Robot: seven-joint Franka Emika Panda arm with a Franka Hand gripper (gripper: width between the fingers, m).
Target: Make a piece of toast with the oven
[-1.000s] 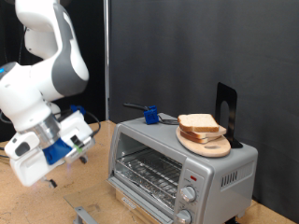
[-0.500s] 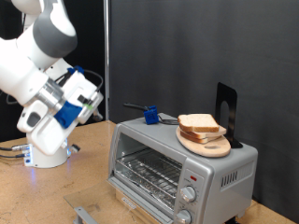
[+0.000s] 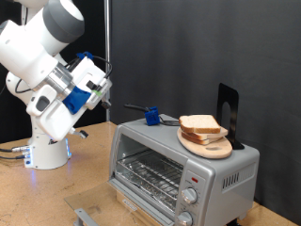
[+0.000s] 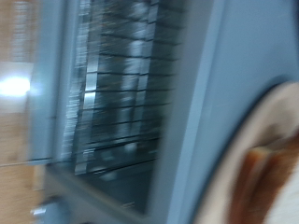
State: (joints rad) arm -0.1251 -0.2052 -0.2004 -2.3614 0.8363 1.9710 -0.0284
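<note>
Silver-grey metal toaster oven (image 3: 179, 171) at frame centre-right, glass door open, wire rack visible inside. Two cream, brown-crusted bread slices (image 3: 201, 125) stacked on round light wooden board (image 3: 209, 145) atop oven. White-and-blue gripper (image 3: 94, 87) raised in air, frame left of oven, touching nothing.

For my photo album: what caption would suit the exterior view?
Robot claw raised left of an open oven, two bread slices waiting on a board on top.
</note>
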